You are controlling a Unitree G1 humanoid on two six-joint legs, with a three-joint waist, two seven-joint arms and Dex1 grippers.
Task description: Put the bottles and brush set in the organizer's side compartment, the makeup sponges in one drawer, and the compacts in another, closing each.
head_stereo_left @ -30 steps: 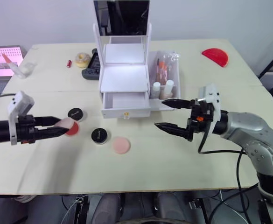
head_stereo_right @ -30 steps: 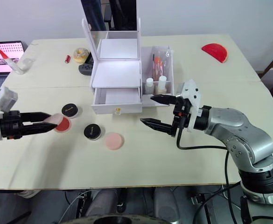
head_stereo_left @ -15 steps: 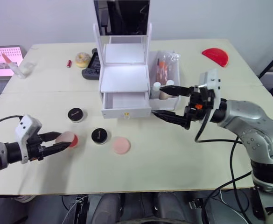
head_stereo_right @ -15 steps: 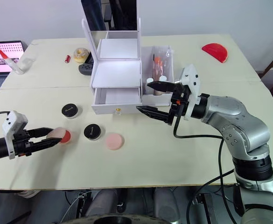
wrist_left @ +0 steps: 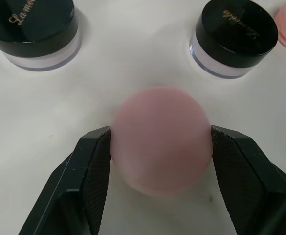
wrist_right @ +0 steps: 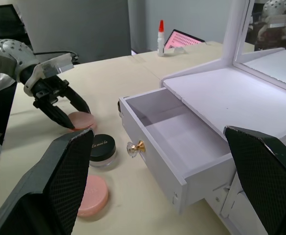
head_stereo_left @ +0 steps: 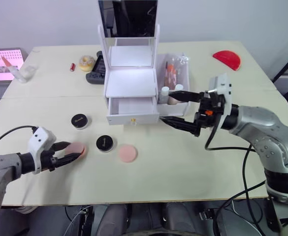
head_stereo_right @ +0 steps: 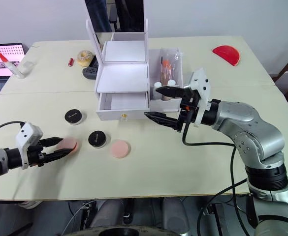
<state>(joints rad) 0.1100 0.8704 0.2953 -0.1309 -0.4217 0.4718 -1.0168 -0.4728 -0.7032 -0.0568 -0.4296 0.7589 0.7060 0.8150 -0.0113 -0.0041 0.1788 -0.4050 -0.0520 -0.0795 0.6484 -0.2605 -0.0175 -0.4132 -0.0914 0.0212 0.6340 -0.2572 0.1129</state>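
The white organizer (head_stereo_left: 131,81) stands mid-table with its lower drawer (head_stereo_left: 132,107) pulled open and empty. Its side compartment (head_stereo_left: 182,78) holds two bottles (head_stereo_left: 165,93) and the bagged brush set (head_stereo_left: 172,71). A pink makeup sponge (wrist_left: 161,139) lies on the table, and my left gripper (head_stereo_left: 71,151) is shut on it, a finger on each side. A second pink sponge (head_stereo_left: 127,153) lies to its right. Two black compacts (head_stereo_left: 80,120) (head_stereo_left: 106,143) sit nearby. My right gripper (head_stereo_left: 166,109) hangs open and empty just right of the drawer front.
A red half-round object (head_stereo_left: 227,60) lies at the far right. A yellow roll (head_stereo_left: 87,62), a black device (head_stereo_left: 97,69) and a small red item (head_stereo_left: 73,66) sit left of the organizer. A lit screen (head_stereo_left: 3,63) is off the table's far left corner.
My left gripper has brought the sponge down flat onto the table. My right gripper rose toward the drawer front, then held still.
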